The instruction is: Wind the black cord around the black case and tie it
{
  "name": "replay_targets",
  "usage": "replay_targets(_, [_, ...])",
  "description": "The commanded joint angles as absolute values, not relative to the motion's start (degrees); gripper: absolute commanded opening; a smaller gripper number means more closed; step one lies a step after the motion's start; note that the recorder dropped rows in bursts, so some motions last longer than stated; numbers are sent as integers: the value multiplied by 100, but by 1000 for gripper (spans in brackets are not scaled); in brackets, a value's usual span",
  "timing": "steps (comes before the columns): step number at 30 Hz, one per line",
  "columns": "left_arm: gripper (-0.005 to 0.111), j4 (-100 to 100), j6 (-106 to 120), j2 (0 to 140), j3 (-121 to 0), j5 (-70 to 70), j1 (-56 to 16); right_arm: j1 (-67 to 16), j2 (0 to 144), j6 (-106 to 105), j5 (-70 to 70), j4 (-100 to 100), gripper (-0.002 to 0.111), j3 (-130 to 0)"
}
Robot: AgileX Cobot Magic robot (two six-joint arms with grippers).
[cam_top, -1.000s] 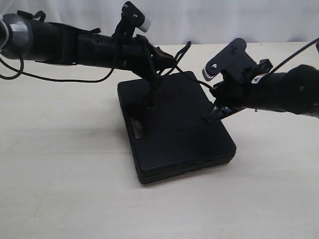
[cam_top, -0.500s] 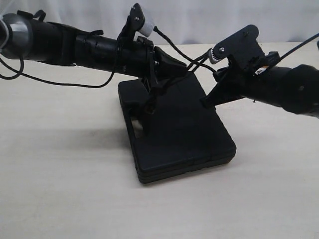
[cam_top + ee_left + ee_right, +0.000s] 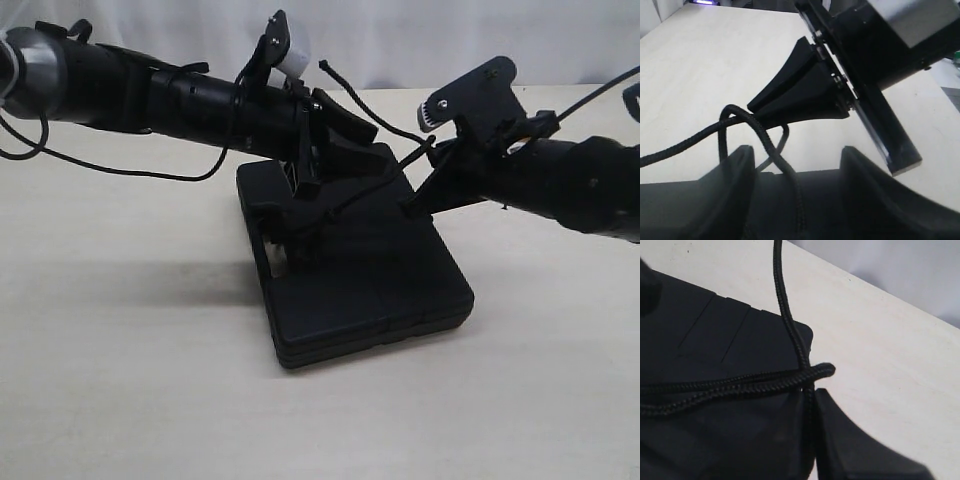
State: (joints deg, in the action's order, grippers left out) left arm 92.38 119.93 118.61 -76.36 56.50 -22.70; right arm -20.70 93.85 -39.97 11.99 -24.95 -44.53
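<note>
The black case (image 3: pixel 370 270) lies flat on the table, its handle (image 3: pixel 268 222) toward the left. My left gripper (image 3: pixel 325 150) hovers above the handle end, open; in the left wrist view its fingers (image 3: pixel 737 172) stand wide apart and the black cord (image 3: pixel 771 150) runs loosely between them without being pinched. My right gripper (image 3: pixel 412 208) is over the case's right far edge, shut on the black cord (image 3: pixel 809 410). From there a strand (image 3: pixel 365 192) stretches to the handle area. A free end (image 3: pixel 345 85) sticks up behind. Doubled strands (image 3: pixel 740 384) cross the case (image 3: pixel 710 325).
The right gripper's closed fingers (image 3: pixel 800 97) show as a black wedge in the left wrist view, close in front of the left fingers. Thin robot cables (image 3: pixel 120 165) hang under the left arm. Pale tabletop (image 3: pixel 120 380) surrounds the case.
My left gripper has opened and let go of the cord, which now slackens down toward the handle. The right gripper has stayed shut on the cord and barely moved.
</note>
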Motion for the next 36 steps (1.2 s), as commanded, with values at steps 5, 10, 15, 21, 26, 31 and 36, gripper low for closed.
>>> replay_targets(5, [55,9995,10247,11844,-7750,3278,-2290,-2083,9489,-3982,1353,-2480,4,-4422])
replay_targets(10, [55,9995,8892,11844,-7750,2324,-2266,-2220,9494,-3808,1380,-2315,4,-4422])
replay_targets(15, [55,9995,8669,11844,-7750,3314,-2267,-2672,9503,-3809,1385,-1871,4,-4422])
replay_targets(21, [55,9995,8524,11844,-7740,3037,-2267,-2885,9506,-3809,1510,-1875,4,-4422])
replay_targets(26, [55,9995,8524,11844,-7740,3219,-2267,-2884,9506,-3809,1570,-1875,4,-4422])
replay_targets(31, [55,9995,8354,11844,-7740,3278,-2267,-2884,9506,-3809,1691,-1875,4,-4422])
replay_targets(36, [55,9995,8353,11831,-7740,3530,-2267,-2874,9530,-4037,1684,-1970,4,-4422])
